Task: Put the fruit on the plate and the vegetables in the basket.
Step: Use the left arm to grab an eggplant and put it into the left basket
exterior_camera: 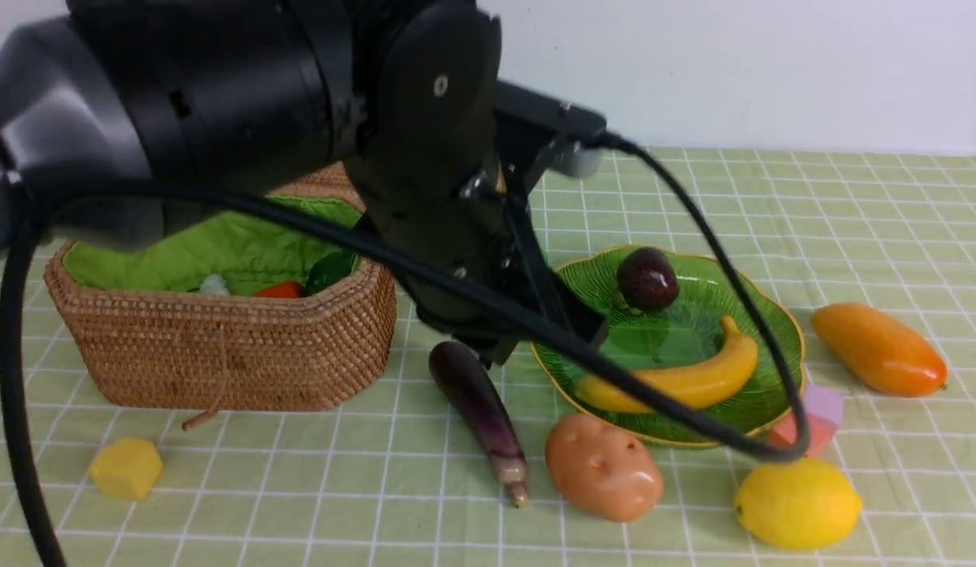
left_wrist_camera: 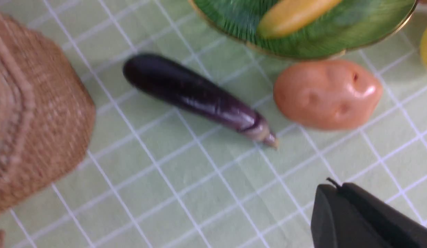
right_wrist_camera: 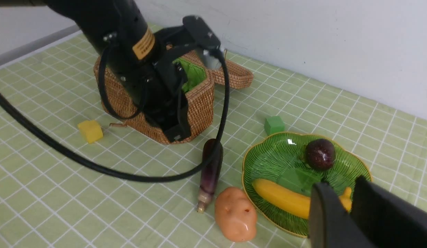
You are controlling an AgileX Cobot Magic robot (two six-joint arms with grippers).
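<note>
Green checked cloth (exterior_camera: 850, 236), white wall (exterior_camera: 771, 71) behind. Eggplant (exterior_camera: 480, 409) lies between basket (exterior_camera: 220, 354) at nine o'clock and plate (exterior_camera: 669, 335) at three, which holds banana (exterior_camera: 716, 370) and mangosteen (exterior_camera: 647, 278). Left gripper (left_wrist_camera: 337, 187) closed, empty; right gripper (right_wrist_camera: 342, 187) slightly parted, empty

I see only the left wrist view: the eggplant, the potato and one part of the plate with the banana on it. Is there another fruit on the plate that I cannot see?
Observer: Yes. The mangosteen lies on the plate, behind the banana.
Operator: Which fruit waits outside, hidden from my view?
Observer: The mango lies to the right of the plate, not touching it.
Operator: And the vegetables, is one of them put away?
Observer: A red-orange vegetable shows inside the basket, against the green lining.
</note>
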